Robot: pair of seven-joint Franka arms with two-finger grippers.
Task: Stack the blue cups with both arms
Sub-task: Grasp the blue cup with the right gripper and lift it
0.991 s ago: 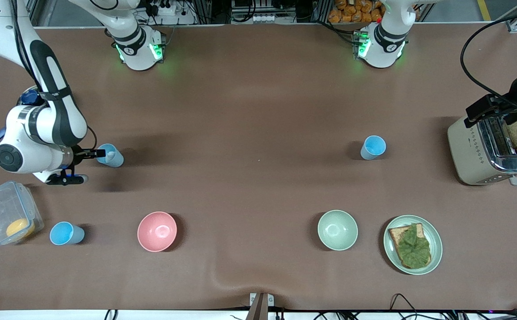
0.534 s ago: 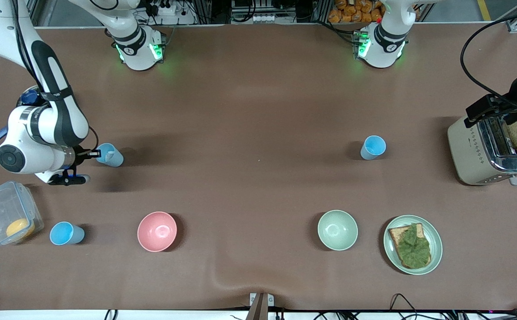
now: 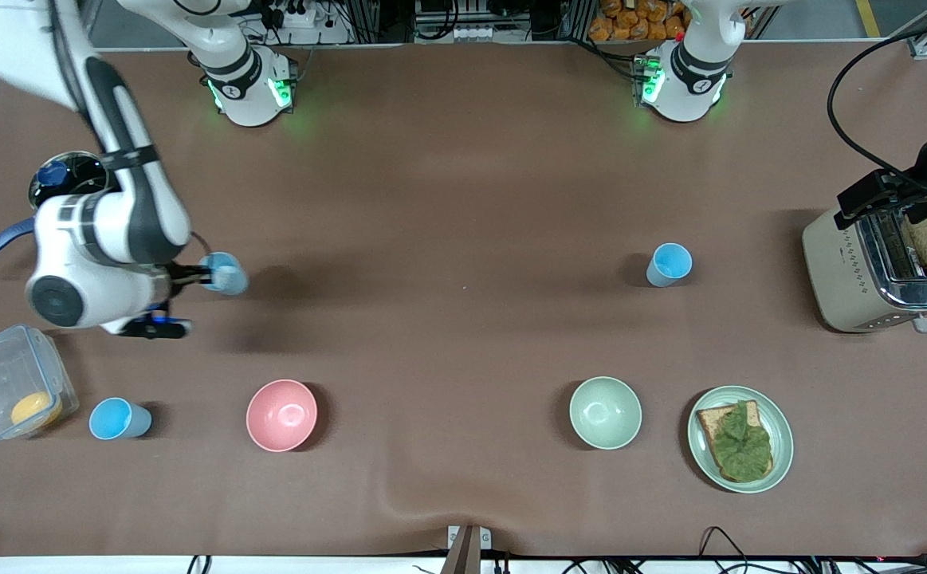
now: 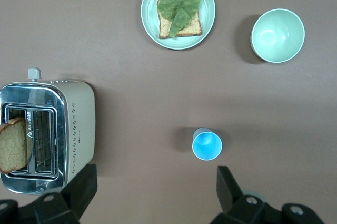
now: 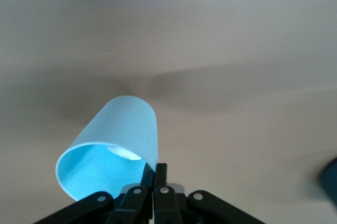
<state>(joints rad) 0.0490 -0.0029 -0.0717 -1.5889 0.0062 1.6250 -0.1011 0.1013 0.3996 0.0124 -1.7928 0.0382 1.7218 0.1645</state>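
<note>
Jaws of right gripper (image 5: 156,174) pinch rim of small light-blue tapered plastic cup (image 3: 226,275), lifted over brown worktop (image 3: 447,199) | left gripper (image 4: 152,187) wide, waiting above toaster | likely light, stiff, slick; rim grip suits.

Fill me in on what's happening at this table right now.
The right gripper is shut on a blue cup's rim, holding it off the table at the right arm's end. Two more blue cups stand on the table: one beside the clear container, one near the toaster. The left gripper is open above the toaster, which holds a bread slice. No cups are stacked yet.
</note>
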